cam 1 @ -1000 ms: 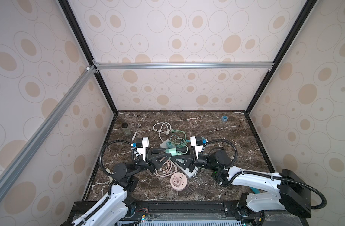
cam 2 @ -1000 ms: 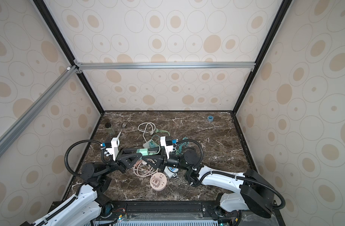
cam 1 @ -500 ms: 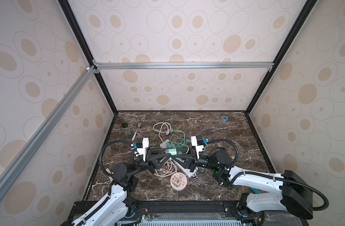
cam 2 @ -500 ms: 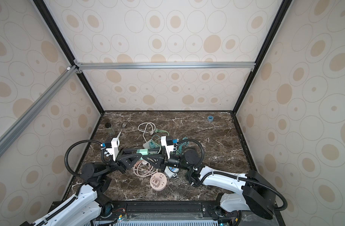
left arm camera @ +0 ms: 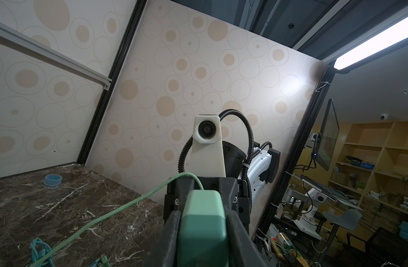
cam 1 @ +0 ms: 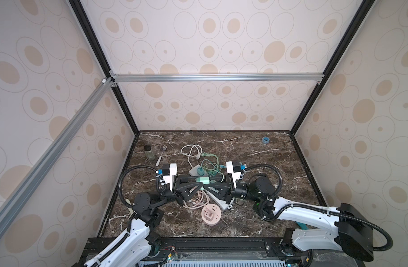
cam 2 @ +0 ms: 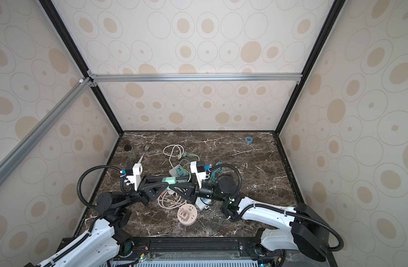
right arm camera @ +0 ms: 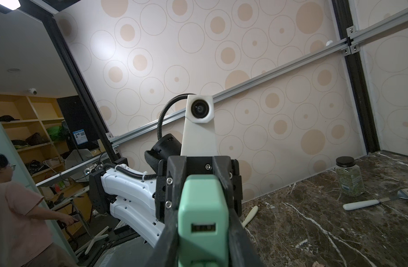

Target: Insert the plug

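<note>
Both top views: green plug [cam 1: 202, 179] lies sideways, right gripper [cam 1: 208, 182] squeezing one end, left gripper [cam 1: 199, 182] opposite, grip unclear.

— What stands at the far left of the marble tabletop [cam 1: 244, 148]?
— A glass jar [cam 1: 149, 153] with a black lid [cam 1: 147, 147], upright. A white-handled fork [cam 1: 160, 156] lies just beside it.
— And at the far right?
— A blue tape roll [cam 1: 265, 140], well apart from both, in the back corner.

Green plug [cam 2: 169, 180] between two arms' opposing jaws.
</note>
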Action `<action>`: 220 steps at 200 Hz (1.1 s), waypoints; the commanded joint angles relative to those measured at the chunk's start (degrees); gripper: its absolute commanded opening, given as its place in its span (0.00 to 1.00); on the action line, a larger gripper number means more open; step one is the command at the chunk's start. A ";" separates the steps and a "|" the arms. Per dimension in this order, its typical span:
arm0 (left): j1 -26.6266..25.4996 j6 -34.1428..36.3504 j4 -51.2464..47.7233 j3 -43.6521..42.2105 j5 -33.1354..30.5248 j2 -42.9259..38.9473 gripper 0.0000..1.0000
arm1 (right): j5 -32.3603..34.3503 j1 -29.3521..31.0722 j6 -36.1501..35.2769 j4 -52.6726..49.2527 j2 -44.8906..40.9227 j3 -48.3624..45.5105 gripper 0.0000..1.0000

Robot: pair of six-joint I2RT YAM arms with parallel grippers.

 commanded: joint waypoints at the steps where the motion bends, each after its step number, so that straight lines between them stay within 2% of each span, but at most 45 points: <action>1: -0.13 2.07 -4.85 1.82 -0.70 -0.49 0.57 | 2.57 -0.21 -2.71 -0.57 -3.71 -0.19 0.10; 13: -0.18 3.31 -7.22 2.41 -1.56 -0.85 0.68 | 4.85 -0.20 -3.92 -4.87 -5.01 0.11 0.08; 43: -0.15 6.53 -13.33 4.08 -3.69 -2.06 0.76 | 10.69 -0.21 -8.22 -15.74 -8.85 0.69 0.04; 72: -0.17 8.24 -16.70 4.31 -4.94 -3.12 0.76 | 14.15 -0.33 -12.45 -24.66 -11.83 2.78 0.04; 122: -0.17 11.09 -24.76 3.52 -7.76 -5.55 0.75 | 15.68 -4.23 -20.85 -45.06 -13.18 14.76 0.03; 173: -0.03 12.55 -34.89 3.87 -10.10 -6.77 0.72 | 10.23 -13.59 -25.03 -59.58 -6.96 32.48 0.02; 220: -0.01 13.74 -40.31 2.95 -12.30 -7.75 0.70 | 9.17 -17.70 -31.12 -69.38 0.15 49.60 0.02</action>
